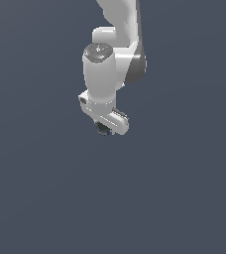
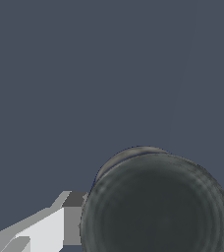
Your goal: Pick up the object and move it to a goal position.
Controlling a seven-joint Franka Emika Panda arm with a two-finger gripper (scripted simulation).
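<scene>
Filling the wrist view, the dark round object (image 2: 155,206) sat clenched between the claw's (image 1: 105,130) fingers (image 2: 45,229); outside, it peeked beneath the white hand; carrying seemed underway; next came steady travel to the goal, unseen.

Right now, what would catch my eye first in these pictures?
The big white robot arm reaches down from the top of the exterior view against a plain grey-blue backdrop. At its tool sits a tiny dark round object, which fills the wrist view as a dark ridged disc.
</scene>
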